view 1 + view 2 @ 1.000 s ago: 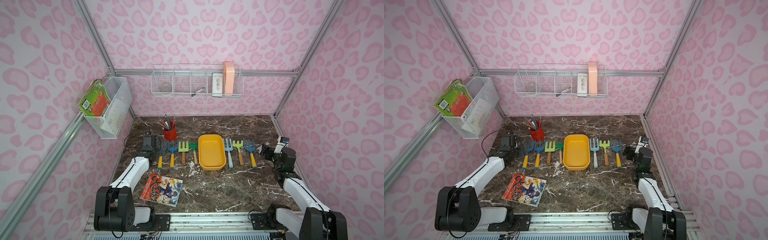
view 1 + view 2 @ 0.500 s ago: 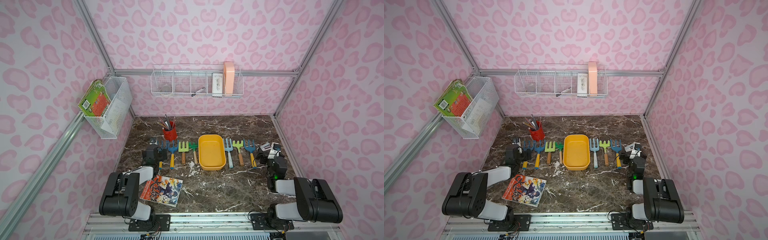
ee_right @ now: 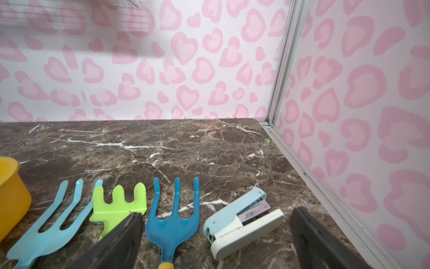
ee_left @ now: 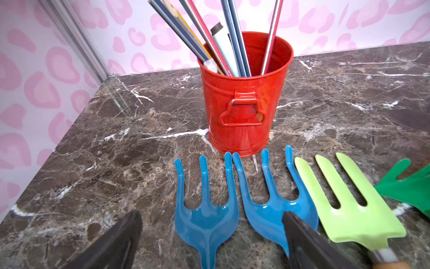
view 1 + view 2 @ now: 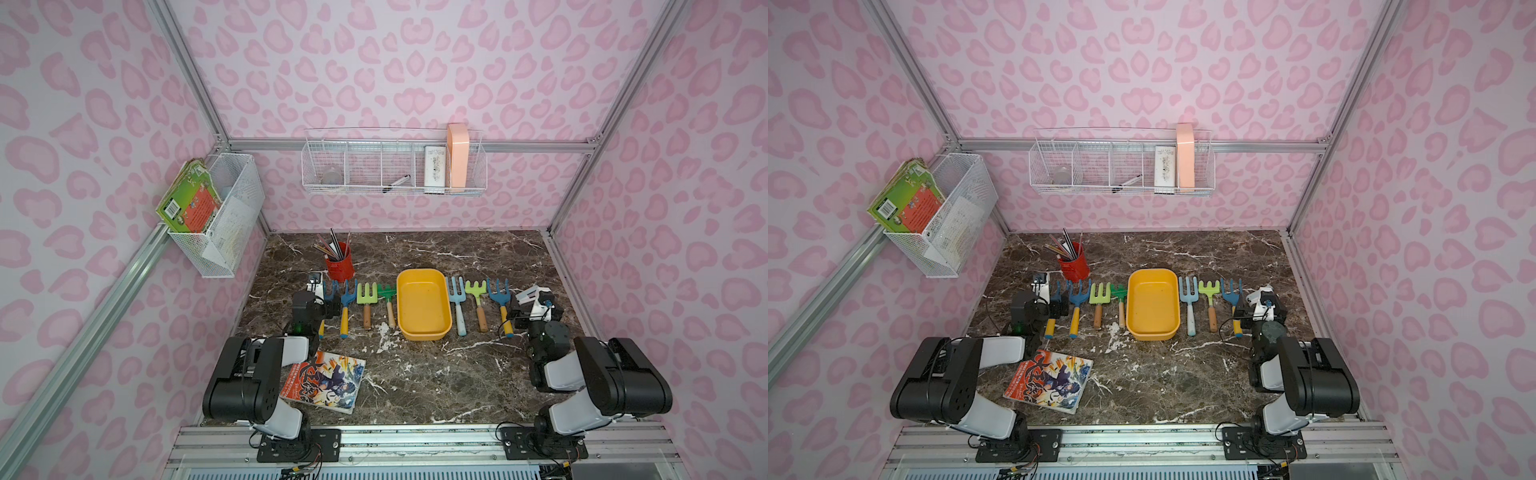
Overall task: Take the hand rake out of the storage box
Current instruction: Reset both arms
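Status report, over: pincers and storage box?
Both open, empty: left pincer by the blue rakes, right pincer by the stapler. Storage box empty; hand tools lie on the table either side. Nothing blocks the box.

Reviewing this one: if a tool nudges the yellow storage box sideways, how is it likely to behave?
The storage box looks empty, so probably light. Being shallow and wide, it would likely slide on the polished marble tabletop rather than tip. Its plastic walls look glossy, possibly slippery to pinch.

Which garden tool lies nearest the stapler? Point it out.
The dark blue fork with the yellow handle at the row's right end; the stapler lies beside its head.
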